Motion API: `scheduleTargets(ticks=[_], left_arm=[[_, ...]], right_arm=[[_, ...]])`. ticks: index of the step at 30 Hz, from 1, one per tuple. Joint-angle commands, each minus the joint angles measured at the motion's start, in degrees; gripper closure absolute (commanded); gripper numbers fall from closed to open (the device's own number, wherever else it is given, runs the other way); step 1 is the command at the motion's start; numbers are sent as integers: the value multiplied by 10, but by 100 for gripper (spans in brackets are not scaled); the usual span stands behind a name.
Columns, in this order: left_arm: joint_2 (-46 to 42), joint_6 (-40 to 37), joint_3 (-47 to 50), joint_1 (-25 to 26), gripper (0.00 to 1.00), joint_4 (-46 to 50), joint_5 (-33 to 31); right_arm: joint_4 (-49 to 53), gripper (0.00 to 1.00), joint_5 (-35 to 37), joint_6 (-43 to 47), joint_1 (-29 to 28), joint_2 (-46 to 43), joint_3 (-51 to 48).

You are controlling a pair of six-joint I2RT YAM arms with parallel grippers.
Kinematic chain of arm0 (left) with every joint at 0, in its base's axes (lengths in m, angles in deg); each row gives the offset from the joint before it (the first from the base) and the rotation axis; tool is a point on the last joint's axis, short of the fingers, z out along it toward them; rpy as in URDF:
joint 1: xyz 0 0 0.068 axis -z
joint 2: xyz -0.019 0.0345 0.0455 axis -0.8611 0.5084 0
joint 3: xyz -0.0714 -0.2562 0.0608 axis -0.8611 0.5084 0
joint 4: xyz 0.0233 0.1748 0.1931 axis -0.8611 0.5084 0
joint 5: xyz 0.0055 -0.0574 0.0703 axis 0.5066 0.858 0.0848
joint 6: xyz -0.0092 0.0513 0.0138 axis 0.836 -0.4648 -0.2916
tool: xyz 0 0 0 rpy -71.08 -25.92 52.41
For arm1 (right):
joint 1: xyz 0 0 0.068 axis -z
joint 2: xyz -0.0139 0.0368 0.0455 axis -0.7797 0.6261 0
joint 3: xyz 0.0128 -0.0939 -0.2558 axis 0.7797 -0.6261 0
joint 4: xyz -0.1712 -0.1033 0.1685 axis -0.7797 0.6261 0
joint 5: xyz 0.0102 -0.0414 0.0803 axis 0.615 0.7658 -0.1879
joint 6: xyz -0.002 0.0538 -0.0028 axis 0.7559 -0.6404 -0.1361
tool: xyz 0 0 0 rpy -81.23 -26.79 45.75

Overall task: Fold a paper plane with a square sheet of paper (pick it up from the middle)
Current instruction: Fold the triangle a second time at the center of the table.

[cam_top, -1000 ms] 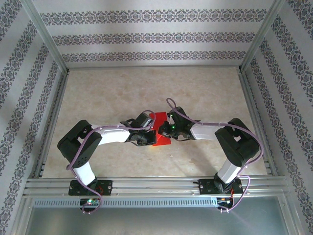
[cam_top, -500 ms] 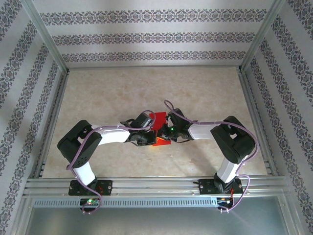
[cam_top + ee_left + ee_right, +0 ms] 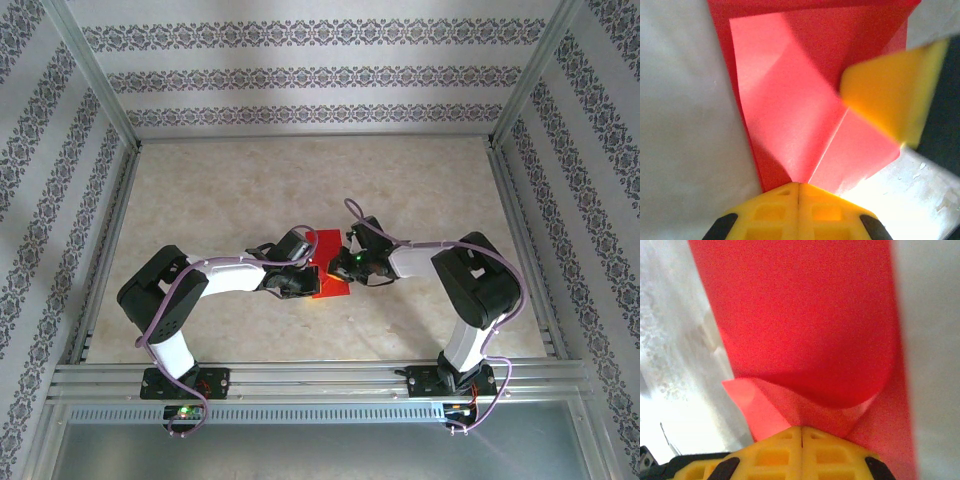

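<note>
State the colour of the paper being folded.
The paper is bright red, clearest in the left wrist view.

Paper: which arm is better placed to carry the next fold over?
Right, probably. The right gripper has its jaws shut on a lifted, curling flap of the paper, ready to be laid over. The left gripper, jaws shut, sits at the flat folded edge and seems only to steady it.
</note>
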Motion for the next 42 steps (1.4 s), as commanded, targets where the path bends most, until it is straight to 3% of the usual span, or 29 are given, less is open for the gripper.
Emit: scheduleTargets(ticks=[1, 9, 16, 25, 32, 42], left_arm=[[25, -17, 20, -5, 100, 126, -26], [32, -22, 9, -7, 100, 124, -17], [27, -28, -20, -7, 100, 113, 2], [-29, -19, -73, -14, 95, 84, 12], [-28, 4, -51, -32, 94, 50, -13], [19, 15, -78, -45, 94, 21, -39]], right_arm=[[37, 98, 39, 37, 34, 19, 20], [75, 98, 63, 78, 120, 36, 56], [95, 97, 57, 102, 135, -29, 59], [80, 91, 37, 56, 81, -120, -9], [53, 72, 37, -14, 28, -128, -35], [15, 64, 45, -61, 2, -92, -38]])
